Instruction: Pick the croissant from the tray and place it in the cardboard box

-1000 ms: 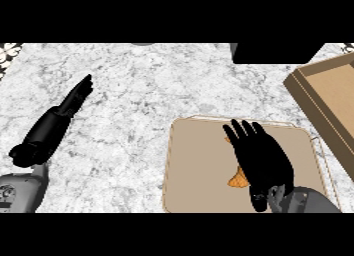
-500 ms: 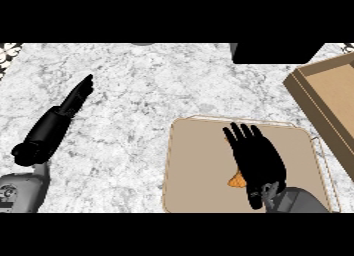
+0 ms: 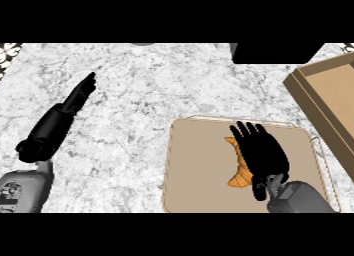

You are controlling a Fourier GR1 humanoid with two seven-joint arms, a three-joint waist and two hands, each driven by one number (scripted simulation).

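Lying on the tan tray [image 3: 202, 170] at about five o'clock, the croissant [image 3: 240, 172] sits partly covered by the right hand [image 3: 260, 152], whose fingers are straight and spread. Toward three o'clock stands the cardboard box [image 3: 335, 100]. At nine o'clock the left hand [image 3: 75, 97] rests open on the marble counter [image 3: 158, 90].

Desk [image 3: 172, 85]: white marble top with grey veining, filling nearly the whole head view. Patterned tile [image 3: 1, 55]: black-and-white ornamental motif, upper left corner, at the desk's edge; a further sliver at the upper right corner. Dark block [image 3: 272, 52]: flat black shape at the top edge, right of centre. Lighting: even, shadows faint.
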